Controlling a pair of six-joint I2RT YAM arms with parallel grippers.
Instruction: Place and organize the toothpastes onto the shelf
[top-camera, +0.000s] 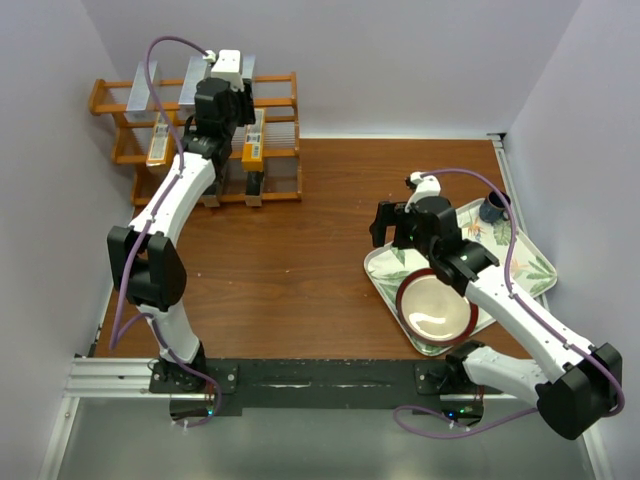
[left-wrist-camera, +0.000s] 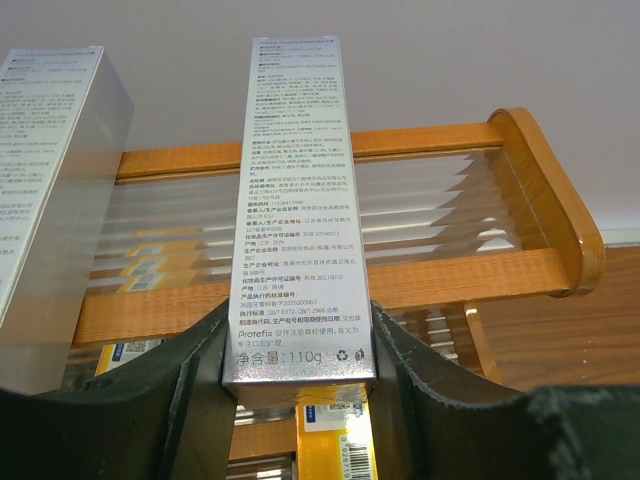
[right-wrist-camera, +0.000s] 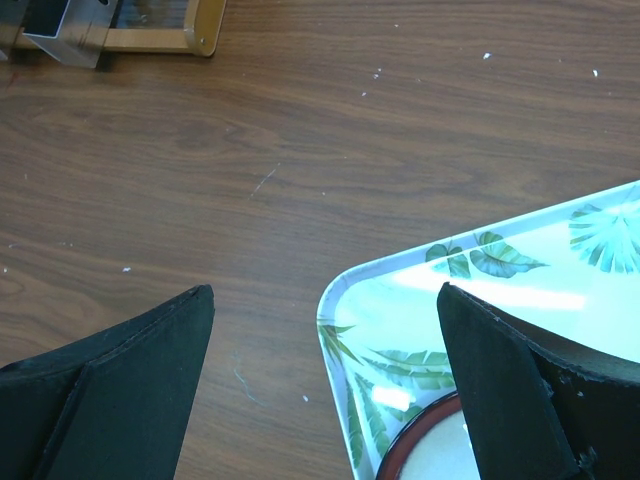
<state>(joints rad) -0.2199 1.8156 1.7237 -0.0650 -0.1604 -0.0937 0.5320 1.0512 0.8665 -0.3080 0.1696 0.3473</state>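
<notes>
The shelf (left-wrist-camera: 545, 190) was orange-brown wood. The silver-grey carton (left-wrist-camera: 300, 200) had a faint rainbow glitter and fine black print, and a second silver carton (left-wrist-camera: 50, 180) beside it looked alike. Beneath showed an orange-yellow carton (left-wrist-camera: 335, 440) with a white label. The left gripper (left-wrist-camera: 300, 335) and the right gripper (right-wrist-camera: 325, 295) were black. The table (top-camera: 300, 250) was dark brown woodgrain. The tray (right-wrist-camera: 480, 290) was pale white with green leaf prints. The plate (top-camera: 436, 308) was cream with a dark red rim.

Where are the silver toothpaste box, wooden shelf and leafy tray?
silver-grey toothpaste carton (left-wrist-camera: 300, 200): left wrist view, printed face.
orange-brown wooden shelf (left-wrist-camera: 552, 195): left wrist view, rounded end piece.
leaf-patterned tray (right-wrist-camera: 352, 288): right wrist view, corner rim.
</notes>
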